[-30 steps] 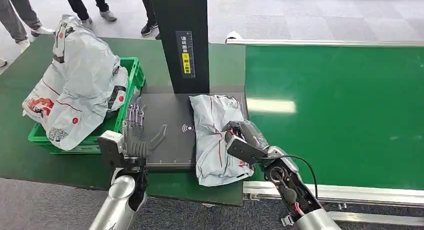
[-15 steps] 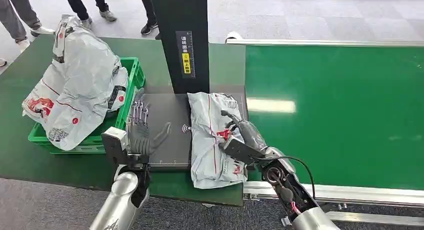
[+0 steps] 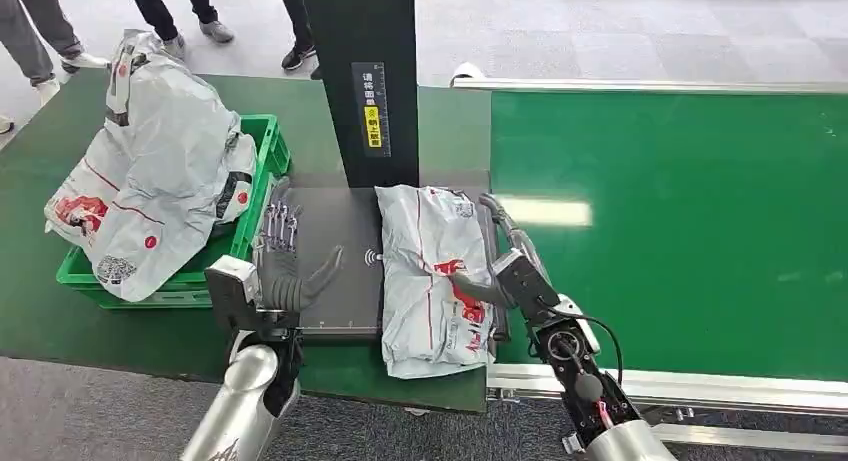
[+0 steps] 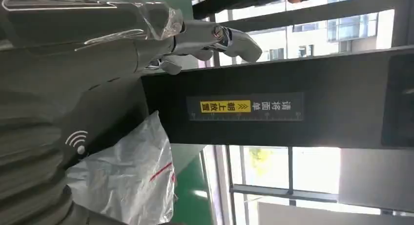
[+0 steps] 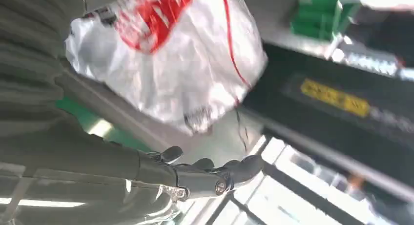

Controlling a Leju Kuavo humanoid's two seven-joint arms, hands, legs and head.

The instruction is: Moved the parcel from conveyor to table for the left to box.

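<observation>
White parcel (image 3: 432, 276) beside open right hand (image 3: 508, 266)

We see a green crate (image 3: 262, 153) at the bench's left edge, heaped with grey bags (image 3: 160, 161). A black post (image 3: 363, 71) with a yellow label (image 3: 372, 113) rises mid-bench. People's shoes (image 3: 190, 33) stand on the floor beyond.

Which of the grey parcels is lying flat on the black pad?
The single parcel beside the right hand; the other parcels are heaped in the green crate.
</observation>
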